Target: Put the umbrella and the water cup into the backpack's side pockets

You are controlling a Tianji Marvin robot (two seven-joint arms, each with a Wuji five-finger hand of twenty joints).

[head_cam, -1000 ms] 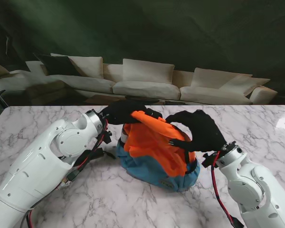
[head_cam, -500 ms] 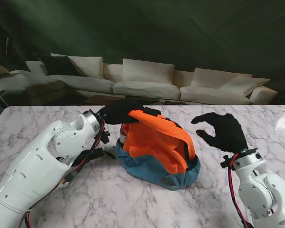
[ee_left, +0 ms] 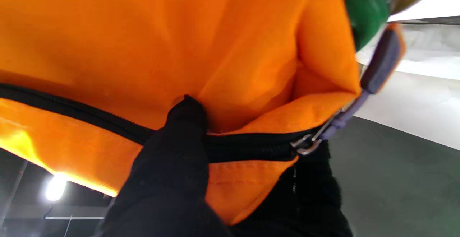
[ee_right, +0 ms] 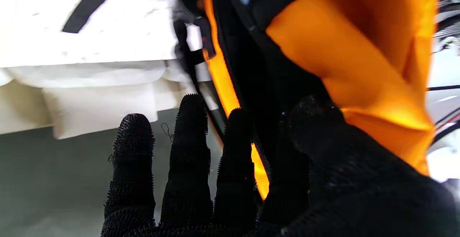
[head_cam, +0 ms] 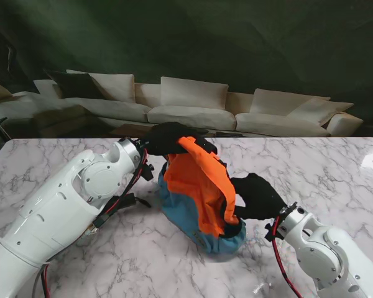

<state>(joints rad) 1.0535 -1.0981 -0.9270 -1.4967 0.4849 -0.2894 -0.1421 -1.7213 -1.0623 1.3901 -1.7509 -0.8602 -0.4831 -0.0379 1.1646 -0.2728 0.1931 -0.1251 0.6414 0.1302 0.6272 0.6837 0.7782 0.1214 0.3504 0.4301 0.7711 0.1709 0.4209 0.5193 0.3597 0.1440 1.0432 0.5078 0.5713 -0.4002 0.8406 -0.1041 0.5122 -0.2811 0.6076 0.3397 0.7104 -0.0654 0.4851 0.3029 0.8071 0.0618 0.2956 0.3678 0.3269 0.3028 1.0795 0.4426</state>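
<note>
The orange and blue backpack stands tilted in the middle of the marble table. My left hand is shut on its top edge; in the left wrist view a black-gloved thumb presses the orange fabric beside the black zipper. My right hand lies against the backpack's right side, open, with its fingers stretched along the black side panel. A green rounded thing shows at the edge of the left wrist view; I cannot tell what it is. No umbrella or cup shows in the stand view.
The marble table spreads around the backpack. A purple zipper pull hangs at the zipper's end. A white sofa stands beyond the table's far edge.
The backpack has been pulled more upright and narrower under my left hand's hold. My right hand swung out to the right, then came back lower against the backpack's right side.
</note>
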